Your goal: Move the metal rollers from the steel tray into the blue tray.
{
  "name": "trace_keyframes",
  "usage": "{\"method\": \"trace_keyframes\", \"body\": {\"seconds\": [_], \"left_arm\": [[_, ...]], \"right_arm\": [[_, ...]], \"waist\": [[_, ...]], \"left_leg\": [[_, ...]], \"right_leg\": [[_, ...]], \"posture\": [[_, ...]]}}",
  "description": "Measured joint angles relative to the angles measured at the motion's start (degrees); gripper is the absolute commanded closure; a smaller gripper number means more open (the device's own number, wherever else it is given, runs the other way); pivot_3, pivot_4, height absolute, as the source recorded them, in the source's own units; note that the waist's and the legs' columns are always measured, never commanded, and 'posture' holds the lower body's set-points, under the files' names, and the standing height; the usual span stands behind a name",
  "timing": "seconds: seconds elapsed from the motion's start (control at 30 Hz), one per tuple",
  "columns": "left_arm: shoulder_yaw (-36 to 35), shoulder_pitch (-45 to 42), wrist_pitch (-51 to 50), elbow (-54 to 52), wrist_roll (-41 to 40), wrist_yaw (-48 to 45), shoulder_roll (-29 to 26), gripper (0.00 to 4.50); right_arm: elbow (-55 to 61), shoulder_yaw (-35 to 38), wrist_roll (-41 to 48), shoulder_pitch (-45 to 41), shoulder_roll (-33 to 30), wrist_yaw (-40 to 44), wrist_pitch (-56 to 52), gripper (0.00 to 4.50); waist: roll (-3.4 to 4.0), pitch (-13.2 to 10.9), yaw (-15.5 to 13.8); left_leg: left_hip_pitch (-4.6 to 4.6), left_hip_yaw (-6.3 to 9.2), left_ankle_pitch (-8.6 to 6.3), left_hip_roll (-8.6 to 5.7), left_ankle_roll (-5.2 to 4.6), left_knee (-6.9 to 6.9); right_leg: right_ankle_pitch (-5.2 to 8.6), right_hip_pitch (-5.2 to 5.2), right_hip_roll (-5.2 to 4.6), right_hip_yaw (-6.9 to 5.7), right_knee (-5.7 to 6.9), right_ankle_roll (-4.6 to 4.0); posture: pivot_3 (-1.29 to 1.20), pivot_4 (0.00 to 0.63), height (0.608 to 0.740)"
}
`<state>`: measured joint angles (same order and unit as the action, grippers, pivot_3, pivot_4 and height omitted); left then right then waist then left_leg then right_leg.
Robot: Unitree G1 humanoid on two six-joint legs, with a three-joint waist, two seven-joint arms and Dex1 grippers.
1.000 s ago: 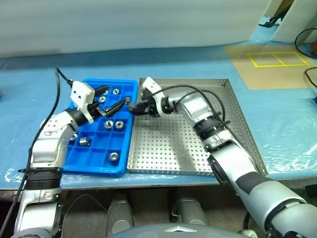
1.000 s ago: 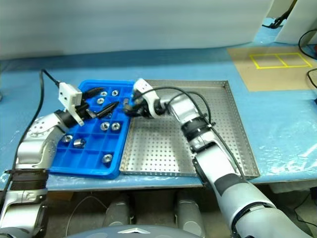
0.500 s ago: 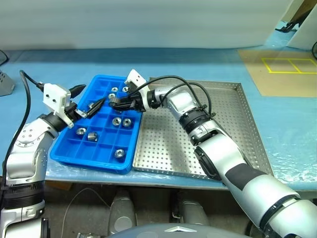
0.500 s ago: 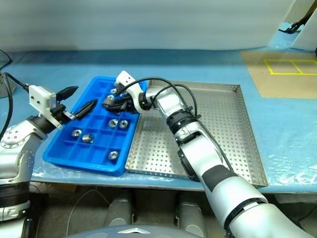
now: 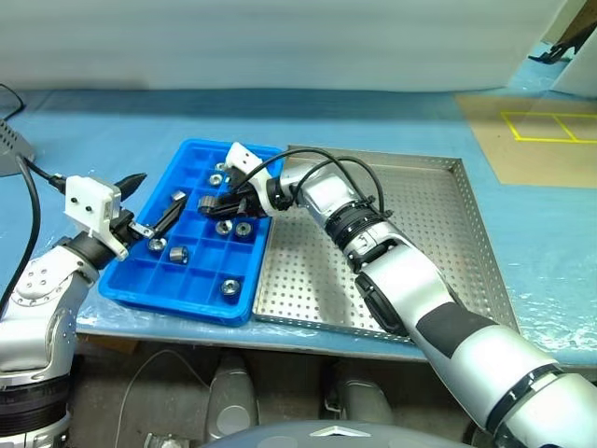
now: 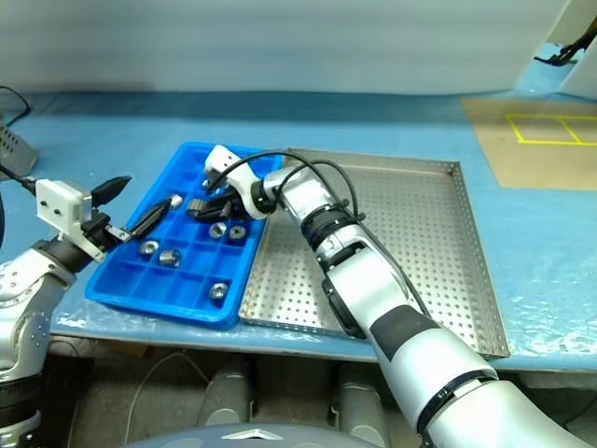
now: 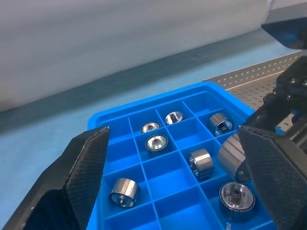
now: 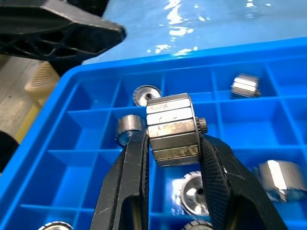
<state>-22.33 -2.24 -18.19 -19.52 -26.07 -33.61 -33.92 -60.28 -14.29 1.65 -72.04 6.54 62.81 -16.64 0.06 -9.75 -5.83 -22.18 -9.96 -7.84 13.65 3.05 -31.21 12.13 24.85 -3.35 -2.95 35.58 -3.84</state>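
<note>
1. One metal roller (image 8: 171,129) is being pinched between the two black fingers (image 8: 129,191) of the right gripper (image 5: 216,202). The fingers are pressing on its flat sides, probably because flats give a surer hold than a rounded face. It is hanging above the compartments of the blue tray (image 5: 140,289), not yet in any of them.

2. The other metal rollers (image 5: 232,228) are sitting in separate compartments of the blue tray, most with the hollow centre facing up and one or two lying on their sides. The grid walls are keeping each piece from rolling into its neighbour.

3. The right arm is reaching across from the steel tray (image 5: 438,271) side, with its gripper pointing toward the robot's left and slightly down, which suits lowering the roller into a free cell.

4. The steel tray is lying just beside the blue tray, rim against rim, so the carry is short. What shows of its perforated floor is bare, so I judge this roller to be among the last.

5. The left gripper (image 5: 149,201) is hovering over the blue tray's left edge with its fingers spread wide and nothing between them, apparently standing clear so the right one has room.
</note>
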Motion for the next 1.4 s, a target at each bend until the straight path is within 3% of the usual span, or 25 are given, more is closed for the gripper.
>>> {"method": "trace_keyframes", "body": {"seconds": [0.3,0.7,0.97,1.23,1.4], "left_arm": [[-0.74,2.03,-0.42,-1.95,-0.89,1.5,0.07,0.0],[-0.21,1.5,-0.52,-1.91,-1.3,1.61,0.06,0.0],[3.2,-1.6,-0.56,-0.23,-0.93,1.38,0.6,0.0],[12.68,-5.05,0.19,4.7,0.18,-0.28,7.21,0.0],[16.22,-12.36,2.5,11.27,2.5,-0.94,11.18,0.0]], "right_arm": [[1.8,-2.89,-1.96,3.29,0.74,5.97,-1.02,3.4],[7.26,-4.1,-2.47,6.1,0.03,6.22,-3.98,3.4],[7.38,-4.02,-2.46,6.55,-0.35,5.51,-4.1,0.75],[7.57,-2.22,-2.41,6.35,-1.16,0.89,-3.11,0.75],[5.59,0.79,-2.54,5.23,-3.42,-4.62,-2.26,0.75]], "waist": [[-0.01,0.0,-1.17],[-0.02,0.01,-1.34],[-0.02,0.01,-1.31],[-0.03,0.01,-1.22],[-0.03,0.02,-0.89]], "left_leg": [[0.02,0.03,0.02,0.03,0.04,-0.01],[0.04,0.03,0.03,0.02,0.06,-0.01],[0.05,0.03,0.04,0.01,0.07,-0.02],[0.04,0.03,0.06,-0.01,0.09,-0.05],[0.11,0.05,0.12,0.0,0.18,-0.09]], "right_leg": [[0.0,0.0,0.01,0.0,0.05,0.0],[0.0,-0.01,0.01,0.0,0.07,0.01],[0.0,-0.02,0.0,0.01,0.1,0.01],[-0.01,-0.02,0.0,0.01,0.13,0.01],[-0.08,-0.04,0.01,0.02,0.19,-0.07]], "posture": [[0.25,0.15,0.74],[0.22,0.15,0.74],[0.2,0.15,0.74],[0.11,0.15,0.74],[0.02,0.15,0.74]]}}
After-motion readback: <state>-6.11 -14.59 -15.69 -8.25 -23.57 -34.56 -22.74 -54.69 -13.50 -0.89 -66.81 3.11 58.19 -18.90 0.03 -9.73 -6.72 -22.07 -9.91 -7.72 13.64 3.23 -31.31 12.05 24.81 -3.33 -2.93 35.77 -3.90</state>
